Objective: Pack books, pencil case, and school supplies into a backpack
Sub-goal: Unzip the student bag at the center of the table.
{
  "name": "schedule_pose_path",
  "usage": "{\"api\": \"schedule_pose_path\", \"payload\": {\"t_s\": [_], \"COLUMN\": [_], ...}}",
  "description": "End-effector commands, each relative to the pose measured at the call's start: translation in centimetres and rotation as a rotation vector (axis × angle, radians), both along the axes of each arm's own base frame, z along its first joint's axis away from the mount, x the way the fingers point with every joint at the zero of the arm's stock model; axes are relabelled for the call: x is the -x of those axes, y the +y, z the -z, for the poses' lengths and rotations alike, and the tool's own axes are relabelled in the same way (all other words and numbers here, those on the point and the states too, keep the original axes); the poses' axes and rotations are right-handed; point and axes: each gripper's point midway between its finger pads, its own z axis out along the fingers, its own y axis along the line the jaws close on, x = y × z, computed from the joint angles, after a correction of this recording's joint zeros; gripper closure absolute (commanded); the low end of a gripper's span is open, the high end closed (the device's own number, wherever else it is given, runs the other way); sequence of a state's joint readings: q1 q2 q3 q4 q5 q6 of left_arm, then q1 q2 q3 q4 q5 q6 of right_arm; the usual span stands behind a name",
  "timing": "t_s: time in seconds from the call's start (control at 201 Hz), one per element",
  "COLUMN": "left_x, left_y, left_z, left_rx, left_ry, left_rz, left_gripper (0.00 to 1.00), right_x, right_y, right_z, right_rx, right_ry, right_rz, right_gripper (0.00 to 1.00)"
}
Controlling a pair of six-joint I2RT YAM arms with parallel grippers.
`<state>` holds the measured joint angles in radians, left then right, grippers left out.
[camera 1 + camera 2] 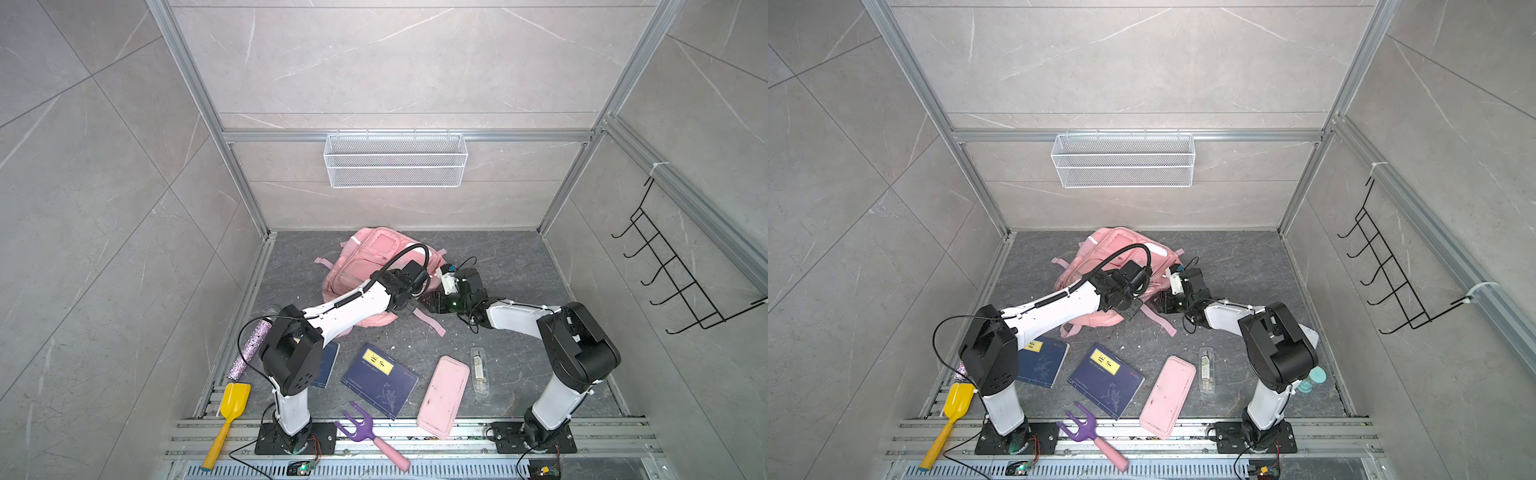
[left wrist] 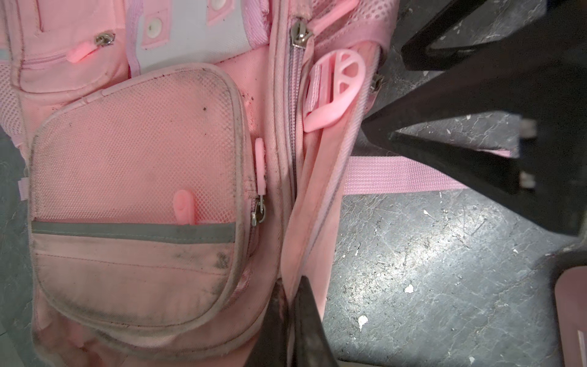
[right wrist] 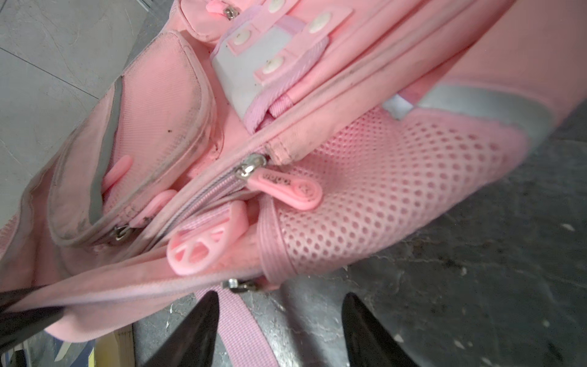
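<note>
Left wrist view: the left gripper [image 2: 290, 295] is clenched on a fabric edge of the backpack [image 2: 136, 165]. Beside its mesh side the right gripper [image 3: 281, 297] hangs released, jaws apart. In both top views the backpack lies toward 12 o'clock, long axis roughly 12-to-6; bare tabletop [image 1: 511, 266] opens at 2 o'clock. Along the 6 o'clock edge lie the books [image 1: 380, 380], pencil case [image 1: 444, 395] and school supplies [image 1: 480, 370], the case overlapping the rail [image 1: 469, 430].

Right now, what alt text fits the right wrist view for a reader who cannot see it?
A pale pink backpack fills the frame, an open zipper with pink pull tab lying on its mesh side pocket. The right gripper stands open over a pink strap on the dark table.
</note>
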<state>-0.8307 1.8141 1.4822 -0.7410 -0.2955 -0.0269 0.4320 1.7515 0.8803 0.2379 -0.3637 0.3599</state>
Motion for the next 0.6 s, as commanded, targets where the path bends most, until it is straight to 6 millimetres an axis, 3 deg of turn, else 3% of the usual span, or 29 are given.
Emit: {"api": "schedule_pose_path", "payload": {"t_s": [0.0, 0.388, 0.597], "left_x": [-0.3, -0.2, -0.2], "left_y": [0.5, 0.9, 1.1], "left_z": [-3.9, -4.9, -5.3], "left_rx": [0.029, 0.031, 0.044], "left_ry": [-0.087, -0.110, -0.115], "left_rz": [0.009, 0.025, 0.023], "left_gripper": [1.00, 1.00, 1.00], "right_x": [-0.1, -0.5, -0.7], "right_y": [1.0, 2.7, 3.1], "right_z": [0.1, -1.3, -1.1], "right_rx": [-0.003, -0.041, -0.041], "right_ry": [-0.022, -0.070, -0.072], "right_rz": [-0.046, -0.093, -0.110], "right_gripper": [0.39, 0.51, 0.58]}}
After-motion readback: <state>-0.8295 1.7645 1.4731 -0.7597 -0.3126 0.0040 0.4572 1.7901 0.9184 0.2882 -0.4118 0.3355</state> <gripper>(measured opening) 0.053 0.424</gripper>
